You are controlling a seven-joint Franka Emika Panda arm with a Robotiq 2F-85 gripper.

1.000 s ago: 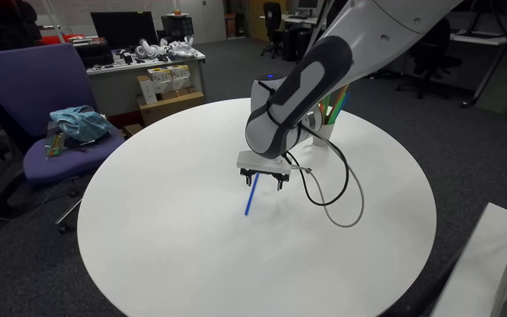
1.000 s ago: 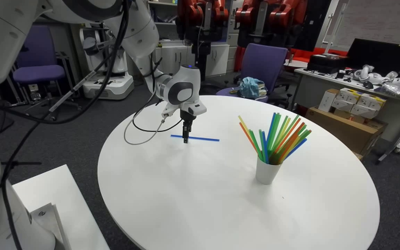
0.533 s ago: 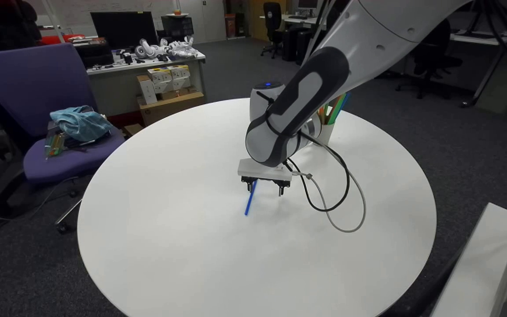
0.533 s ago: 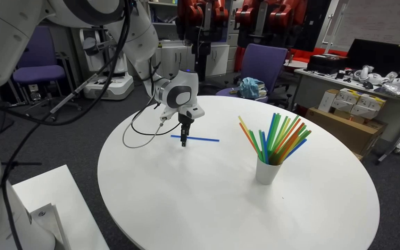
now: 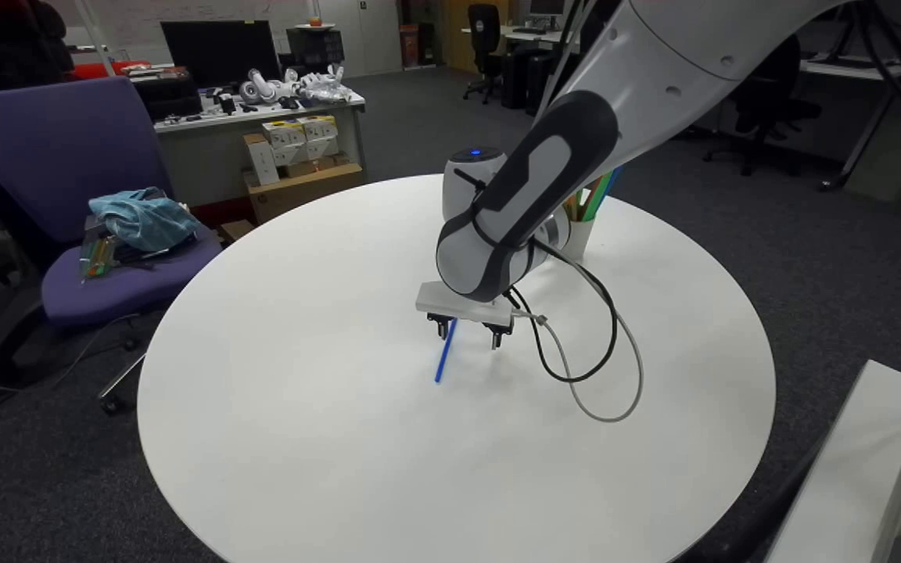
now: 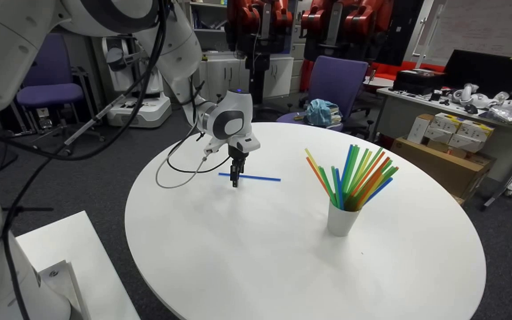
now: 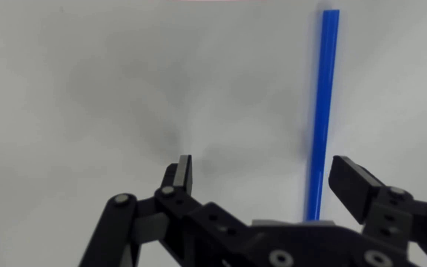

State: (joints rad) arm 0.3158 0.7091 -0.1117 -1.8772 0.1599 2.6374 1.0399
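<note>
Nearest to me are my own fingers point(image 7: 352, 181), spread wide apart, pointing down and gripping nothing. Between them, as the wrist view shows, the blue straw point(image 7: 324, 107) lies on the round white tabletop point(image 6: 278, 262); it runs just beside the finger at the right of that view and well clear of its partner. Whether my tips touch the surface, I cannot tell. From my wrist point(image 5: 462, 250) a grey cable point(image 5: 608, 421) hangs in a loop. Farther off, well apart from the blue straw, a white cup point(image 6: 342, 222) stands upright, a bundle of straws point(image 6: 356, 182) in green, orange, yellow and blue fanning out above its rim. Past the tabletop's edge, a purple chair point(image 6: 336, 80) bears a blue cloth point(image 6: 320, 112). Beyond, I see a cardboard box point(image 6: 438, 162), a dark monitor point(image 6: 487, 66) and red robot arms point(image 6: 359, 20).
</note>
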